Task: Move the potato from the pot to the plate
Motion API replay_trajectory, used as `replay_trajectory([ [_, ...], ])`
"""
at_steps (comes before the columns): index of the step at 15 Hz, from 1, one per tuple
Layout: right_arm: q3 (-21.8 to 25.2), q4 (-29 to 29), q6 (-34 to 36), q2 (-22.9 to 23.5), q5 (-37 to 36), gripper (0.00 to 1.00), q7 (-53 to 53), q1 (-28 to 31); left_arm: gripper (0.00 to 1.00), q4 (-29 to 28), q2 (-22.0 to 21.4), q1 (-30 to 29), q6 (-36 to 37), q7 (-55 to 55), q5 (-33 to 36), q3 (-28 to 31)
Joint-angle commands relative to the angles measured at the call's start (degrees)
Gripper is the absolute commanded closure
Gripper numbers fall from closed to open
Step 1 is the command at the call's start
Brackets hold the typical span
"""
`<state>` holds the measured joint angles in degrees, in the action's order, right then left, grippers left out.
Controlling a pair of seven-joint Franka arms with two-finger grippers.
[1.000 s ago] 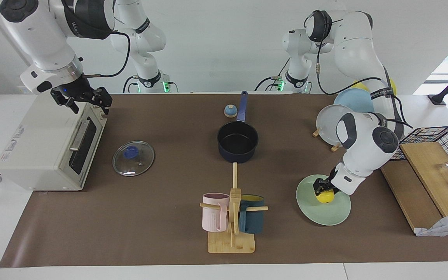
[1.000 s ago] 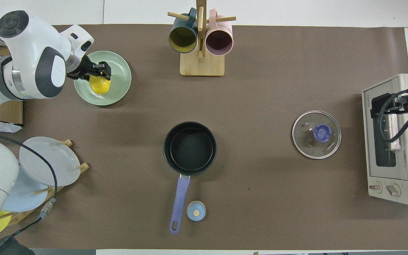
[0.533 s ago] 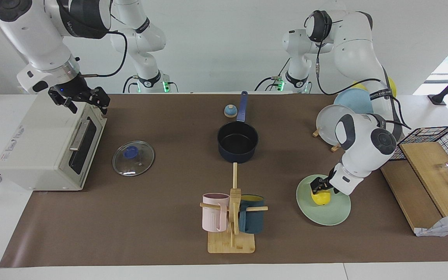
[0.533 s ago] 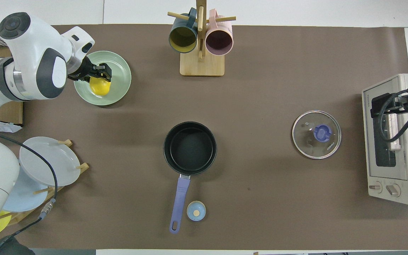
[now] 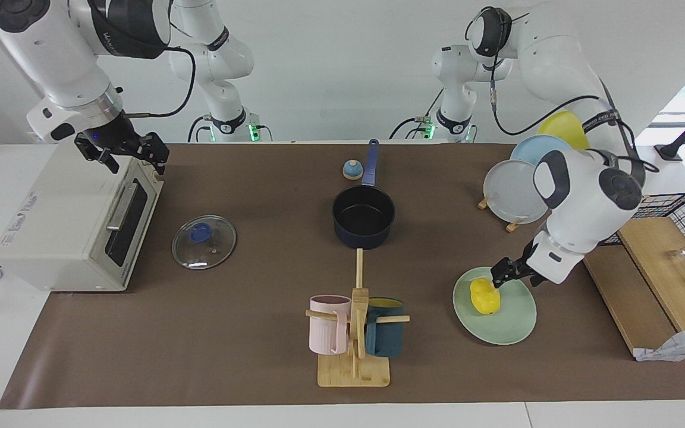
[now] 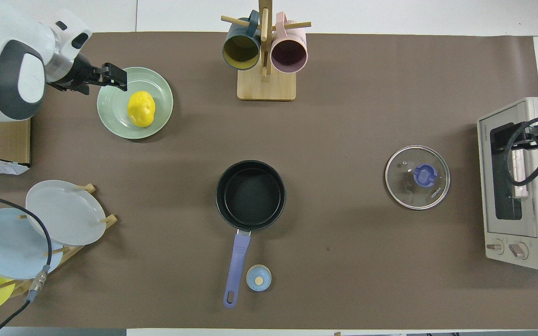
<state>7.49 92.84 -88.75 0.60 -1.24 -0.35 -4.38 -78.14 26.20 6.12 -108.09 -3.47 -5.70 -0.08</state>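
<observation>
The yellow potato (image 5: 484,295) (image 6: 141,108) lies on the mint-green plate (image 5: 512,324) (image 6: 112,119), toward the left arm's end of the table. My left gripper (image 5: 500,274) (image 6: 116,77) hangs open just above the plate's rim beside the potato, clear of it and holding nothing. The navy pot (image 5: 363,217) (image 6: 250,195) stands empty in the middle of the table, its handle pointing toward the robots. Over the toaster oven (image 5: 69,220) my right gripper (image 5: 131,158) waits, open and empty.
A glass lid (image 5: 204,242) lies between pot and oven. A wooden mug rack (image 5: 354,333) with two mugs stands farther from the robots than the pot. A plate rack (image 5: 515,190), wire basket (image 5: 675,208) and wooden boards (image 5: 651,261) crowd the left arm's end. A small blue bell (image 5: 352,170) sits by the pot's handle.
My left gripper let go of the potato, which now rests on the plate, and rose up and back off it. The right arm barely moved.
</observation>
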Motion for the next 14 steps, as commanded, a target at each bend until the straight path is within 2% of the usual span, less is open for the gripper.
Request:
replay_trajectory([
  [1, 0.5, -0.7, 0.3, 0.1, 0.9, 0.00, -0.7, -0.2, 0.00, -1.6, -7.5, -1.7, 6.6, 0.3, 0.7, 0.3],
  [5, 0.6, -0.6, 0.3, 0.1, 0.9, 0.00, -0.4, -0.2, 0.00, -2.3, -16.0, -3.0, 15.7, 0.2, 0.8, 0.3],
  [7, 0.5, -0.6, 0.3, 0.1, 0.9, 0.00, -0.4, -0.1, 0.00, -3.7, -18.7, -3.0, 20.4, 0.3, 0.9, 0.3],
  [11, 0.5, -0.6, 0.4, 0.0, 0.9, 0.00, -0.5, -0.1, 0.00, -12.8, -24.3, -2.3, 20.0, 0.6, 3.4, 0.0],
  [12, 0.5, -0.5, 0.4, 0.0, 0.9, 0.00, -0.5, -0.1, 0.00, -14.0, -24.8, -1.6, 19.0, 0.6, 4.0, 0.2],
  [14, 0.5, -0.2, 0.4, -0.1, 0.9, 0.00, -0.6, 0.0, 0.00, -12.9, -24.5, 0.1, 18.8, 0.6, 8.4, -0.1],
])
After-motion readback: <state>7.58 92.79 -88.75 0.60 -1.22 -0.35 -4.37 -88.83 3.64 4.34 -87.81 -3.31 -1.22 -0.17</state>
